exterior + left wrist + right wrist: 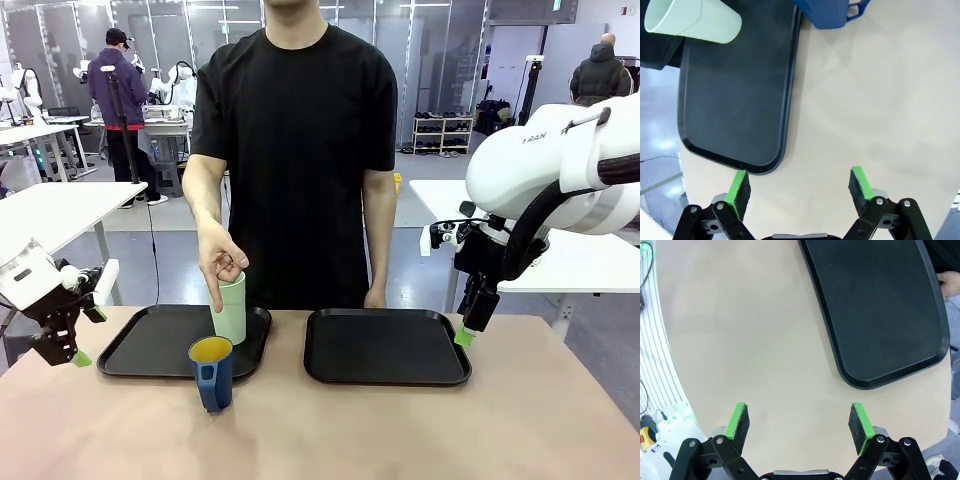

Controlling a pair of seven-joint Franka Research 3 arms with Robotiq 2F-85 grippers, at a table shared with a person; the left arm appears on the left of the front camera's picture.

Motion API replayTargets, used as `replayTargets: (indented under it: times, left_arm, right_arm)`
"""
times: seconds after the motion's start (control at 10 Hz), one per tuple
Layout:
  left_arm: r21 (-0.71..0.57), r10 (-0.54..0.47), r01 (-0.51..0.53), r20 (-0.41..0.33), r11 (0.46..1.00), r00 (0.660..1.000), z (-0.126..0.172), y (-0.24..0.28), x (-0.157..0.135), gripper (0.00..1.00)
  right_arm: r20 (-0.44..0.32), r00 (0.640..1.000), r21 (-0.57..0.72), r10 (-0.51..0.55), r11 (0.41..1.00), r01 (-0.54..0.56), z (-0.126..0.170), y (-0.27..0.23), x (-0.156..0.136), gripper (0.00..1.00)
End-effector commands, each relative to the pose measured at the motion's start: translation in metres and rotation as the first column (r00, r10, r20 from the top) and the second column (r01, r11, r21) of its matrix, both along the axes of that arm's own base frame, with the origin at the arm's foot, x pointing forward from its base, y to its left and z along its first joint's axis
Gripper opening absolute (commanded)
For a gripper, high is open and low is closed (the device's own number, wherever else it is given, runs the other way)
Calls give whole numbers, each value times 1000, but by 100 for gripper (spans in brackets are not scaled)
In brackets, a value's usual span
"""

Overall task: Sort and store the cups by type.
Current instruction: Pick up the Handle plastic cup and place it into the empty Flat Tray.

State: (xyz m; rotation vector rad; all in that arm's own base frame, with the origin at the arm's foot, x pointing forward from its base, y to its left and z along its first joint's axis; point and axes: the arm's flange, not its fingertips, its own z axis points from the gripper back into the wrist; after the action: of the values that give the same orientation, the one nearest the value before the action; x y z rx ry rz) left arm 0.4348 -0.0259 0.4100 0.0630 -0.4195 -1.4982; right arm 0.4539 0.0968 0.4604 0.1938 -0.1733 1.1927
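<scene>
A person's hand (222, 262) points down at the mint-green tumbler (230, 308). The tumbler stands on the left tray (150, 345), at its near right part. I think the person is showing that this type belongs there. The blue mug (212, 372) stands on the worktop (400, 430), just in front of the left tray's near edge and not yet stored. The right tray (385, 350), beside the left tray, probably waits for it. The left jaws are released and empty, near the left tray's outer corner. The right jaws are also released, well apart from the left tray, so both keep clear of the hand.
</scene>
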Motion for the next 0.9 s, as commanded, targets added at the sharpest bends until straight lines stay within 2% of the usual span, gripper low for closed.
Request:
replayTargets:
  times: [0.0,0.3,0.5,0.6,0.8]
  left_arm:
    - [-91,-63,58,-46,994,997,-22,-2,16,100]
    - [-267,-180,151,-88,952,980,-45,-12,19,100]
    - [-402,-270,222,-68,889,960,-63,-10,22,100]
    - [-428,-281,230,-60,874,958,-73,-3,24,100]
    - [-562,-323,267,0,783,947,-89,12,28,100]
  right_arm:
    - [-5,1000,-6,-2,1000,2,2,-1,-1,100]
    - [-5,1000,-6,-2,1000,2,2,-1,-1,100]
    - [-5,1000,-6,-2,1000,2,2,-1,-1,100]
    - [-5,1000,-6,-2,1000,2,2,-1,-1,100]
    - [-5,1000,-6,-2,1000,2,2,-1,-1,100]
